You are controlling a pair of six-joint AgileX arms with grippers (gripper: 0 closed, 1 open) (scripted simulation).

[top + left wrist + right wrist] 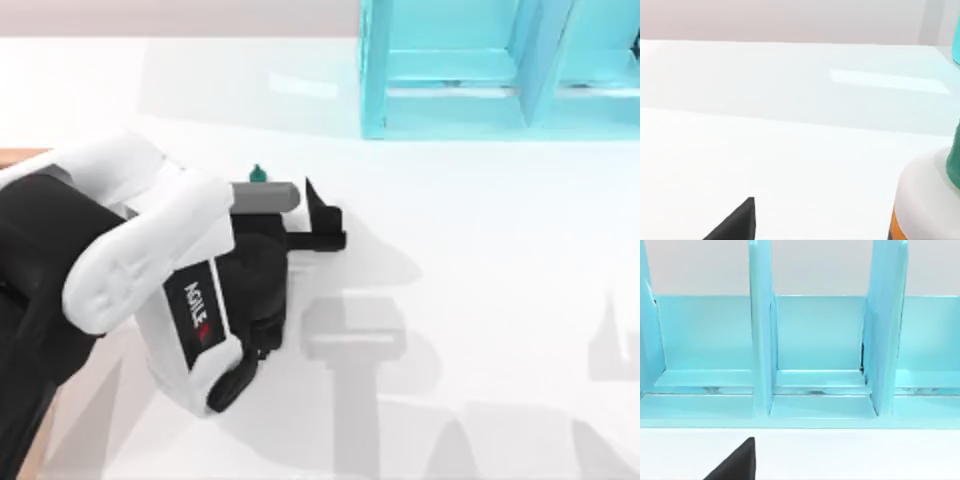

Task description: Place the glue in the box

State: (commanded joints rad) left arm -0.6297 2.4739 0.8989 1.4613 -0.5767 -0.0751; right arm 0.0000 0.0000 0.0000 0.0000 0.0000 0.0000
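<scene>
Left end effector (300, 205) sits at the glue (258, 176) near the desk's (480, 300) left side, fingers spread, not yet clenched. We're mid-approach; next: clamp, lift, carry to box.

This is a real camera recording of a robot work table rather than any lived-in room. The table (480, 300) is a plain white surface with a faint sheen and soft grey shadows, and the wall behind it is flat and pale, with no windows or furniture. A turquoise shelf (480, 70) with upright dividers stands at the far edge, its surfaces uneven, with dark marks and worn spots at the joints; the right wrist view shows its compartments (817, 340) bare. A white and black robot arm (150, 280) marked AGILEX reaches over the left side of the table. A strip of light brown wood (15, 158) shows at the left edge.
</scene>
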